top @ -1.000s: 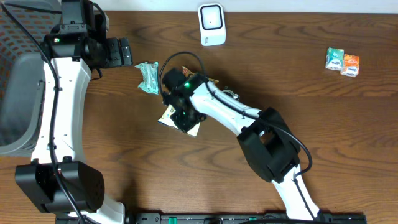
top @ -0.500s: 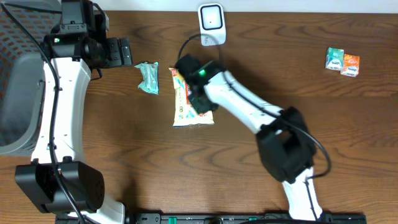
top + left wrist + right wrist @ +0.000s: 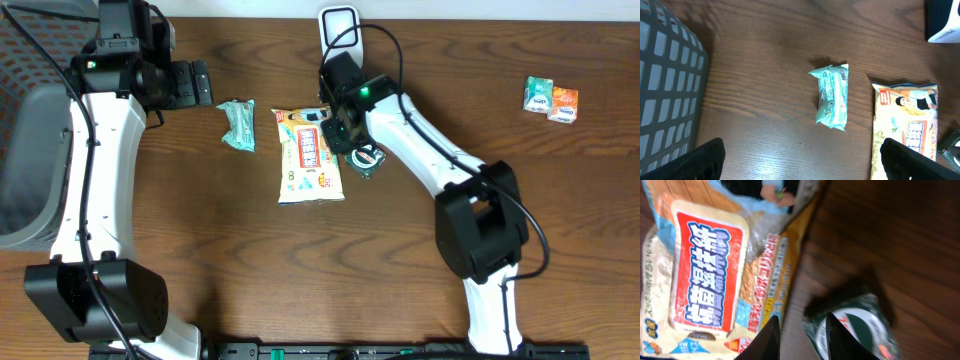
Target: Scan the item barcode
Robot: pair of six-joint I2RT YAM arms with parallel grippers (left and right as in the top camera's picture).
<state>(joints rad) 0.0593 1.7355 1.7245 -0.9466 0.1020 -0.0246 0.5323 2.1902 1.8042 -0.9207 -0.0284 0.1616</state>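
Observation:
A yellow wet-wipes pack [image 3: 310, 160] with a red label lies flat on the wooden table, below the white barcode scanner [image 3: 340, 38]. My right gripper [image 3: 345, 133] hovers just off the pack's upper right edge. In the right wrist view this gripper [image 3: 802, 327] is narrowly open with bare wood between its fingers. One fingertip is over the edge of the wipes pack [image 3: 705, 275] and the other over a dark green round-labelled packet [image 3: 865, 325]. My left gripper [image 3: 205, 83] stays wide open at the upper left, empty, short of a teal packet [image 3: 832, 97].
The teal packet [image 3: 238, 125] lies left of the wipes pack and the dark green packet [image 3: 367, 158] to its right. A grey mesh basket [image 3: 25, 150] fills the left edge. Two small cartons [image 3: 550, 100] sit at the far right.
The right gripper has moved up and to the right off the wipes pack, and its jaws have parted. The pack, crumpled under it before, lies flat. The dark green packet has come into sight.

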